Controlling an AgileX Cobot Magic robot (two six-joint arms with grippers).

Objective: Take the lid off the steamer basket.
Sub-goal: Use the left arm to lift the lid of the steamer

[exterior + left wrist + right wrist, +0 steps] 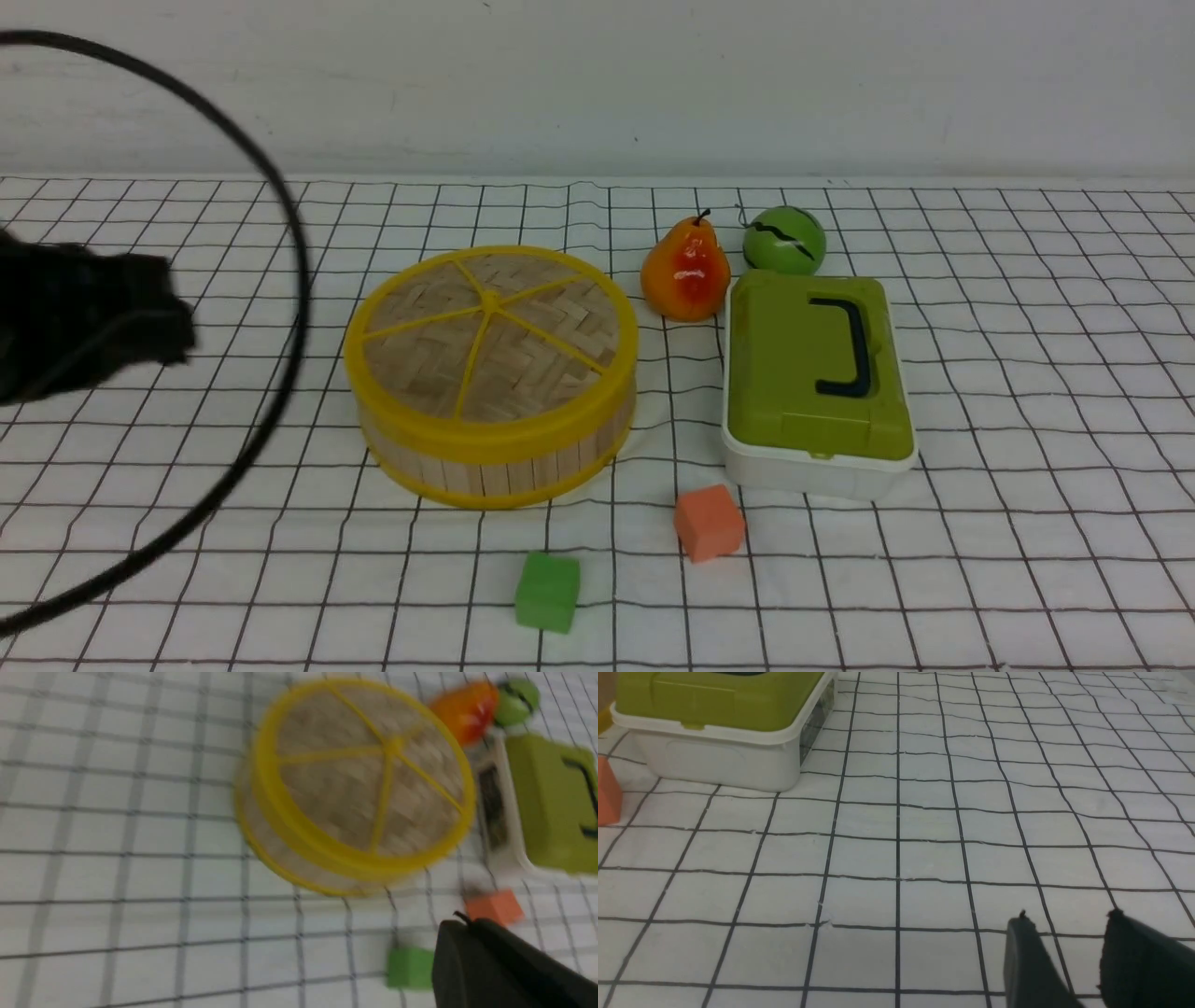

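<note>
The steamer basket is a round tub of light wooden slats with yellow rims, standing mid-table. The lid, woven bamboo with a yellow rim and yellow spokes, sits flat on top of it. Both show blurred in the left wrist view, the basket under the lid. My left gripper is shut and empty, its fingers pressed together, well short of the basket. The left arm is a dark blur at the far left. My right gripper is open and empty over bare cloth, out of the front view.
A white box with a green lid and black handle stands right of the basket. A pear and a green ball lie behind it. An orange cube and a green cube lie in front. A black cable loops at the left.
</note>
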